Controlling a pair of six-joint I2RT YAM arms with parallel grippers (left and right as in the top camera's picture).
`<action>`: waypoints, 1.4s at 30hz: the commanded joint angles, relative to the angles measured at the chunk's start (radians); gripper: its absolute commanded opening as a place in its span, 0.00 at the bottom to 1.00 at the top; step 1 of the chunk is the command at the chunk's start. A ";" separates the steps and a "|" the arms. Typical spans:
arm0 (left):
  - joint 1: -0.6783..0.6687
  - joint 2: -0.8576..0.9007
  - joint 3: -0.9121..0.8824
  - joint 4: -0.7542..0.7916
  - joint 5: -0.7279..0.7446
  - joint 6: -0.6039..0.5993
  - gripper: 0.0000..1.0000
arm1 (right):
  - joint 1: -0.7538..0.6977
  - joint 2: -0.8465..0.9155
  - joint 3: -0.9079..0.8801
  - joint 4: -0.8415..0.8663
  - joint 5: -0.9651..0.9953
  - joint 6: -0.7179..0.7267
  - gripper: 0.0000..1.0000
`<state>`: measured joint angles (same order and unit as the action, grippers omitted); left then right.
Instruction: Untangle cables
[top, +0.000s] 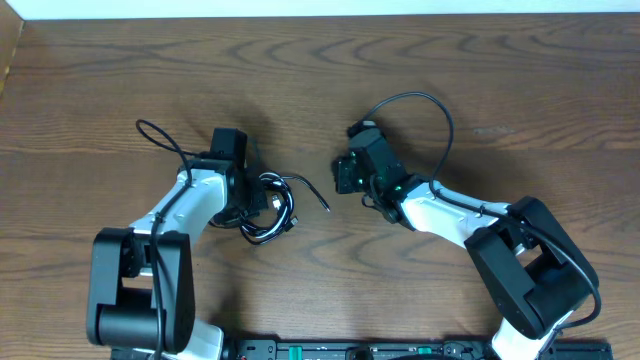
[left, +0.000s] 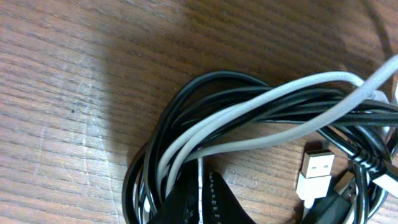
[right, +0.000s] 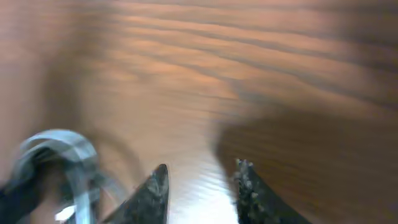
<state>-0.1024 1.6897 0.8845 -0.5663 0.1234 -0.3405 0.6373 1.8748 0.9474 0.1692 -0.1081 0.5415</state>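
Our left gripper (left: 200, 185) clamped the white cable (left: 261, 109), apparently to pull it from the black cables (left: 205, 84). Our right gripper (right: 202, 167) hovered nearby, fingers apart and empty.

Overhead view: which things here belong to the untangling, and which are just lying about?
Job: white cable, gripped by the shut left pincer; black cables tangled with it; open right pincer, empty.
Not the job: wooden table; the arms' own black wires.

Brown wood-grain table (top: 500, 80) fills the view; a pale strip (top: 320, 6) borders its far edge.
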 joint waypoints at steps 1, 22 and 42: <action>0.004 0.028 0.067 -0.021 0.073 0.011 0.09 | 0.006 0.006 0.016 0.049 -0.298 -0.195 0.44; 0.182 0.028 0.105 -0.150 0.309 0.176 0.08 | 0.057 0.253 0.496 -0.558 -0.375 -0.513 0.44; 0.190 0.029 0.065 -0.166 0.514 0.568 0.08 | 0.127 0.321 0.475 -0.473 -0.186 -0.584 0.01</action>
<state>0.0845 1.7092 0.9726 -0.7231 0.5961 0.1772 0.7559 2.1723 1.4307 -0.2985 -0.3916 -0.0154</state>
